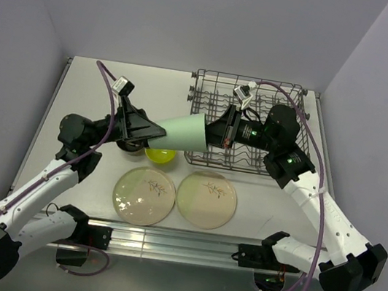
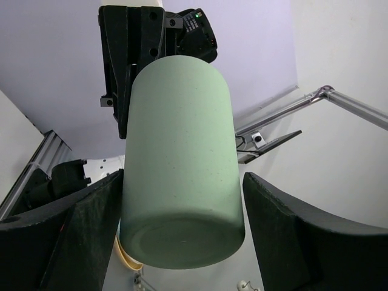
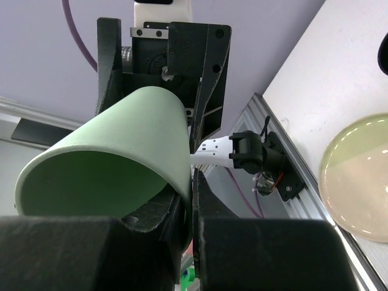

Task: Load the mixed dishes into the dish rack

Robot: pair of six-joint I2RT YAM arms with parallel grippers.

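So we've got the pale mint-green cup (image 1: 181, 132) lying sideways in mid-air between both arms, base pointing left. Our right fingers (image 3: 273, 254) pinch its rim wall. The left fingers (image 2: 73, 230) flank the base, but we can't tell if they're gripping. The grey wire dish rack (image 1: 291, 94) sits just behind the right arm, so that arm's nearer.
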